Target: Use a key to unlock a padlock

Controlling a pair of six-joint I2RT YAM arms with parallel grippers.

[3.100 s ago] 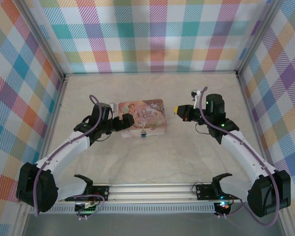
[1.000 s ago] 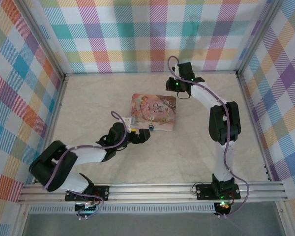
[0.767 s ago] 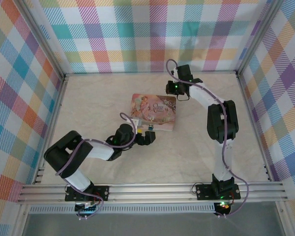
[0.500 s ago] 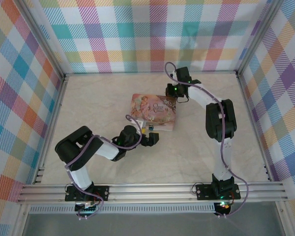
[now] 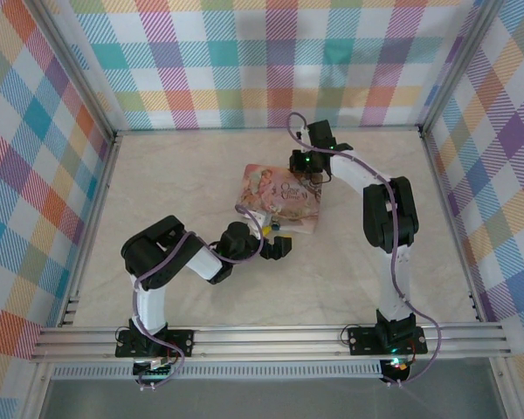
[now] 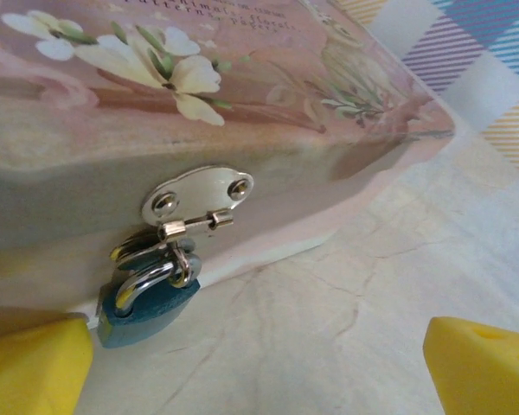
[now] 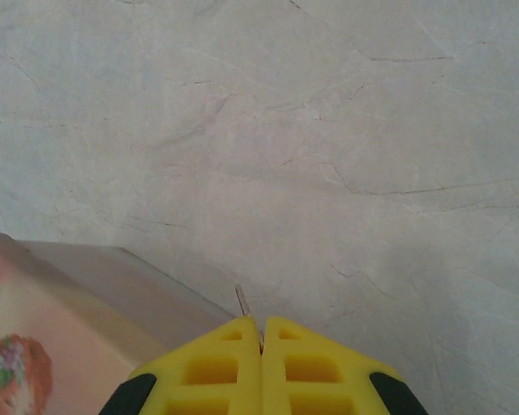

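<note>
Padlock (image 6: 147, 304) hangs shackle-up on hasp (image 6: 199, 195); left claw (image 6: 259, 363) spread; right claw (image 7: 261, 325) pinches key (image 7: 240, 299), pointing forward

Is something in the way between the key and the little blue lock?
Yes, the pink tin. The right gripper, shut on what looks like the key, is at the tin's far side. The padlock hangs from the clasp on the tin's near side, facing the open left gripper.

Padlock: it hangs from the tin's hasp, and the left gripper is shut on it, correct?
No: the left gripper is open, fingers wide apart, as the left wrist view shows. The padlock does hang from the tin's hasp.
</note>
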